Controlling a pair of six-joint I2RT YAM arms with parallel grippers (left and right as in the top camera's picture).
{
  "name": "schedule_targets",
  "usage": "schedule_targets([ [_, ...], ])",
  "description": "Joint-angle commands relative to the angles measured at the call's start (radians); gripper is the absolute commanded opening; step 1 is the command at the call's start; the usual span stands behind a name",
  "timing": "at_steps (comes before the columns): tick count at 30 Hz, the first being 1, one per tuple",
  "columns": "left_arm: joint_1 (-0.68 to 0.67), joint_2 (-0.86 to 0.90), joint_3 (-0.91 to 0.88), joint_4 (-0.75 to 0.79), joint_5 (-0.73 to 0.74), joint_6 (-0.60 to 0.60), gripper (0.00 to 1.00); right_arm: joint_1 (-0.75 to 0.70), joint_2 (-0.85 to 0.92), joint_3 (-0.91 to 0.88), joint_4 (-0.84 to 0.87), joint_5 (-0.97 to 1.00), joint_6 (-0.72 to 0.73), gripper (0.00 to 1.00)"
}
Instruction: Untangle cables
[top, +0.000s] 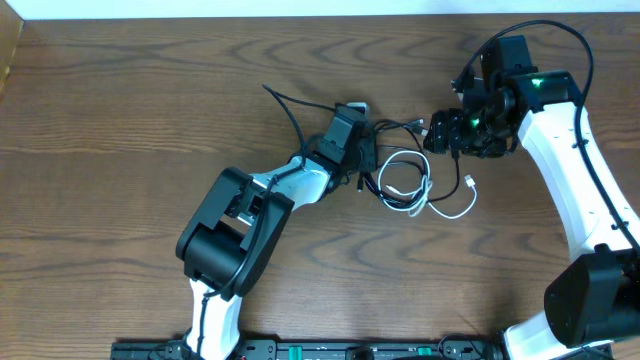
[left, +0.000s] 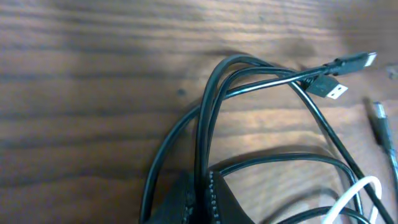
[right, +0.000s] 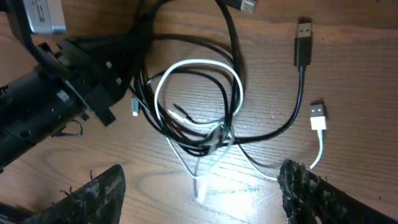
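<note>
The black cable (top: 393, 127) and the white cable (top: 405, 190) lie looped together mid-table. My left gripper (top: 364, 160) is shut on strands of the black cable; in the left wrist view the cord (left: 210, 99) runs down between the fingers (left: 202, 200), its USB plug (left: 329, 89) lies ahead and a bit of white cord (left: 356, 190) shows at the right. My right gripper (top: 441, 135) is open just right of the bundle. In the right wrist view its fingers (right: 199, 179) stand apart over bare table, below the white loop (right: 186, 65) and black loops (right: 231, 43).
The wooden table (top: 150, 120) has bare surface to the left and in front. A black USB plug (right: 304, 32) and a white USB plug (right: 318, 117) lie loose to the right of the bundle. The left arm's body (right: 37, 118) is close to the bundle's left side.
</note>
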Motion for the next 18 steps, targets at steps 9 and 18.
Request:
schedule_targets([
  [9,0.115,-0.383,0.001,-0.028,0.459,-0.328,0.07,0.003,-0.002,0.012,0.032,-0.178,-0.120,0.76],
  [18,0.160,-0.529,0.001,-0.023,0.564,-0.394,0.07,0.021,-0.002,0.012,0.021,-0.249,-0.223,0.75],
])
